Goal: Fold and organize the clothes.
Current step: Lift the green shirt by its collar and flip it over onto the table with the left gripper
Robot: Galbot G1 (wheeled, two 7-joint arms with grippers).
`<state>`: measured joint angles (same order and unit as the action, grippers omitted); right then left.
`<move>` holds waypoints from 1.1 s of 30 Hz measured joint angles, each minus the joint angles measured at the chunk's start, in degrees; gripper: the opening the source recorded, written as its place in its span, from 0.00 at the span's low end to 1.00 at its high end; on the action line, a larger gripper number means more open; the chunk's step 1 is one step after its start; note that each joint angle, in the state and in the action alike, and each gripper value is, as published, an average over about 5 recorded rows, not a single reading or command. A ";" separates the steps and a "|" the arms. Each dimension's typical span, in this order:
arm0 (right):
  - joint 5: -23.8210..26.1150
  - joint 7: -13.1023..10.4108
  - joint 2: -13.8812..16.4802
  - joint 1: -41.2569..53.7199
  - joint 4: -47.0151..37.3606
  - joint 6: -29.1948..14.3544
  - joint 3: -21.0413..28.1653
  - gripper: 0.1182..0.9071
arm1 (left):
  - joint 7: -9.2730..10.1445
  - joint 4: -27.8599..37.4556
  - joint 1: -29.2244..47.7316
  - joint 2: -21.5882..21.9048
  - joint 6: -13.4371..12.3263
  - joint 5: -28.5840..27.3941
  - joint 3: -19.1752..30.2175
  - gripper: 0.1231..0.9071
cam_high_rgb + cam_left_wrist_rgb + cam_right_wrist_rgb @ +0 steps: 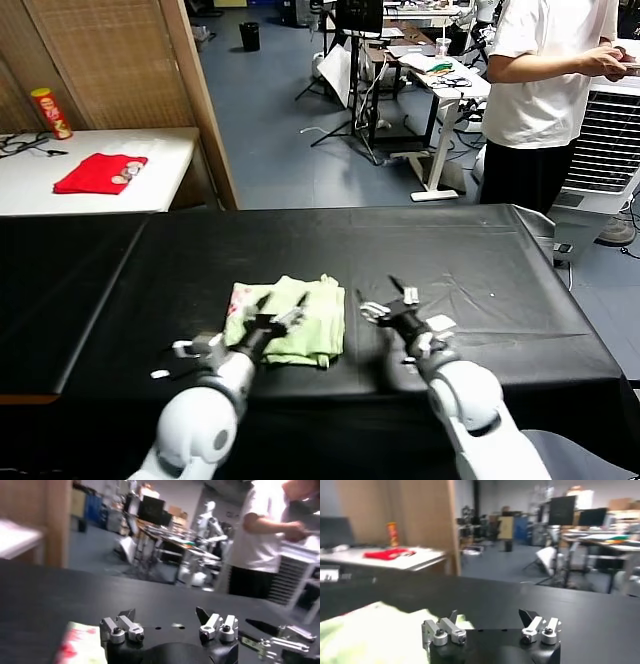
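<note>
- The shirt lies folded into a small packet on the black table, its red-patterned patch at the corner away from the right arm.
- The left gripper hovers well above the packet with its jaws spread and nothing between them; the cloth sits directly beneath and slightly ahead of its fingertips.
- The right gripper hangs beside the packet, apart from the nearest edge, its jaws likewise spread and empty. In its wrist view the pale fabric shows just off to one side of the fingers.
- Step in hand, as a judgement: the folding looks done and the cloth let go, so the job is at or near its finish, with only tidying or placing left.
- The next move would call for either lifting both arms clear without snagging the thin fabric, or a light pinch on the packet's edge to square it; a loose layer could drag open.
- No container shows on the black table; nothing holds the shirt but the tabletop.
</note>
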<state>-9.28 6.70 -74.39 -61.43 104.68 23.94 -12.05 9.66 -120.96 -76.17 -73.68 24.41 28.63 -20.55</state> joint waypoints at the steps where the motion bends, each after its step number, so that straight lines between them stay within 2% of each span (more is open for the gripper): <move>1: 1.71 -0.26 -0.34 0.59 -1.09 0.67 1.07 0.86 | -0.29 0.47 -0.51 0.42 -0.44 -0.23 -0.99 0.86; 4: 7.34 -1.55 -1.33 1.55 -4.04 1.93 3.30 0.86 | -1.09 1.98 -1.67 1.06 -1.54 -0.52 -3.84 0.86; 7: 9.59 -3.56 -2.06 1.99 -5.47 0.85 4.15 0.86 | -1.85 3.54 -2.23 1.16 -2.45 -0.43 -6.00 0.86; 11: 6.44 -5.57 -2.93 2.22 -5.52 -3.09 4.21 0.86 | -2.80 5.72 -2.37 1.03 -3.14 1.79 -7.95 0.86; 15: 1.10 -5.74 -3.18 1.58 -3.67 -6.35 3.19 0.86 | -3.16 7.70 -2.14 0.82 -2.93 6.72 -9.45 0.86; 19: -3.22 -5.63 -2.57 0.11 -0.47 -7.39 1.37 0.86 | -3.23 9.16 -1.92 0.33 -1.83 14.81 -11.01 0.86; 26: -5.29 -5.56 -1.52 -2.69 4.61 -8.15 -1.63 0.86 | -2.65 10.88 -1.44 -0.54 0.11 28.20 -12.50 0.86; 29: -5.42 -5.56 -1.53 -3.59 6.04 -8.28 -2.41 0.86 | -2.19 11.78 -1.02 -0.93 0.06 30.94 -12.62 0.80; 31: -5.42 -5.56 -1.63 -4.12 6.71 -8.41 -2.73 0.86 | -2.01 12.23 -0.84 -1.04 -0.01 31.82 -12.64 0.70; 33: -5.32 -5.56 -1.82 -4.63 7.21 -8.56 -2.99 0.86 | -1.93 12.47 -0.72 -1.07 -0.11 32.10 -12.65 0.56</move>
<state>-14.59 1.14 -76.21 -66.06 111.89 15.39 -15.04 7.73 -108.48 -76.90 -74.75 24.31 60.72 -33.21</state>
